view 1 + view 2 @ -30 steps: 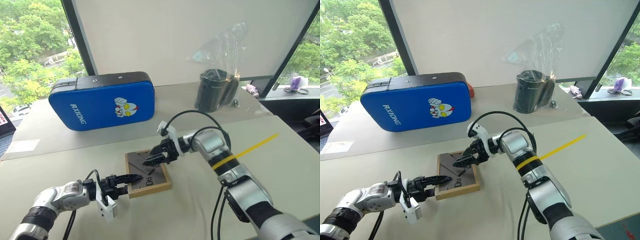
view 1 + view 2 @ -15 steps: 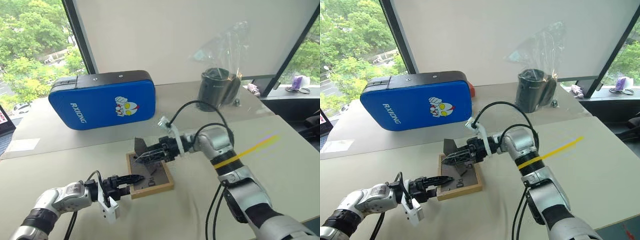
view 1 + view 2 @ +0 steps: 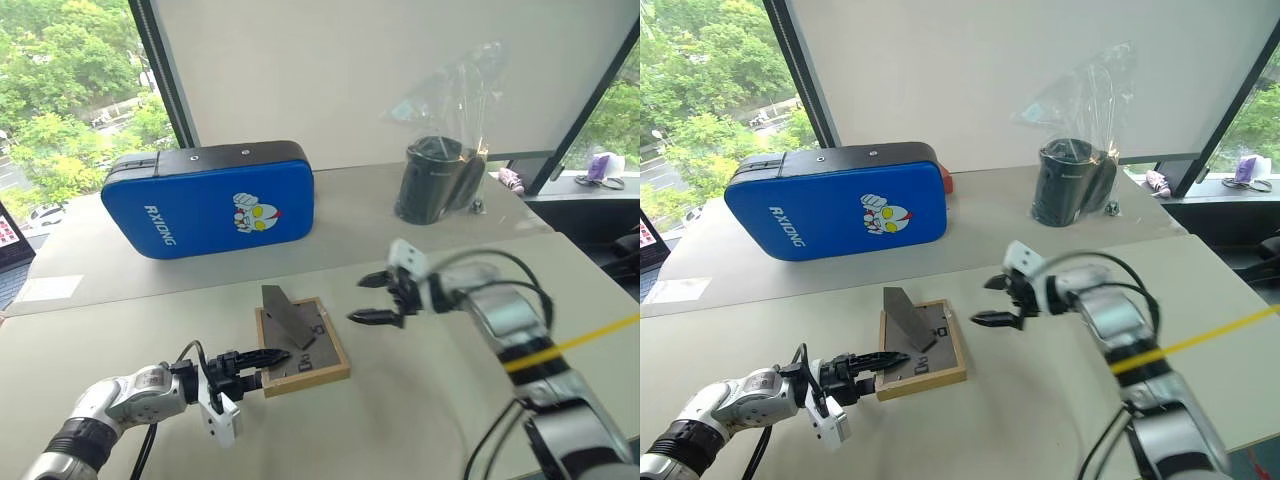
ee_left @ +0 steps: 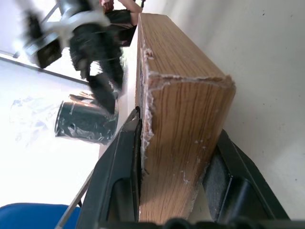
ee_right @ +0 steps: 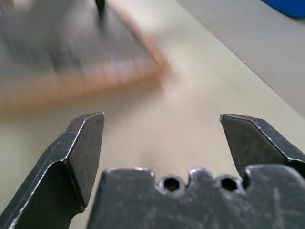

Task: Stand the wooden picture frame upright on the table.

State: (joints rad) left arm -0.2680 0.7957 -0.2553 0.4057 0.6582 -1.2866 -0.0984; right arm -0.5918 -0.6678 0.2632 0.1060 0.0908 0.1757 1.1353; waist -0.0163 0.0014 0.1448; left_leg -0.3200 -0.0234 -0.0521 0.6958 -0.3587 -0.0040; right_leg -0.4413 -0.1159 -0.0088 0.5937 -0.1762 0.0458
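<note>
**Frame flat, stand out, left grip on corner**

The wooden picture frame (image 3: 302,346) is seen lying face down on the table (image 3: 420,420), dark back up, with its fold-out stand (image 3: 283,317) raised off the back like a small ramp. The near left corner of the frame is clamped by the left gripper (image 3: 262,360); in the left wrist view the wood edge is pinched between both fingers (image 4: 119,176), so a narrow hold on the frame's rim is read. The right gripper (image 3: 382,298) is held above the table just beside the frame's far right side, spread wide and empty; its fingertips point back toward the frame.

From the left fingers, the frame extends away and to the right, its long axis running roughly away from the robot. The left arm is the one in contact; the right is near but apart. Whether the stand is fully locked open cannot be judged, the right wrist view being blurred. The coming tilt-up is judged to raise the left-held corner, with the top edge to be lifted toward the stand side.
</note>
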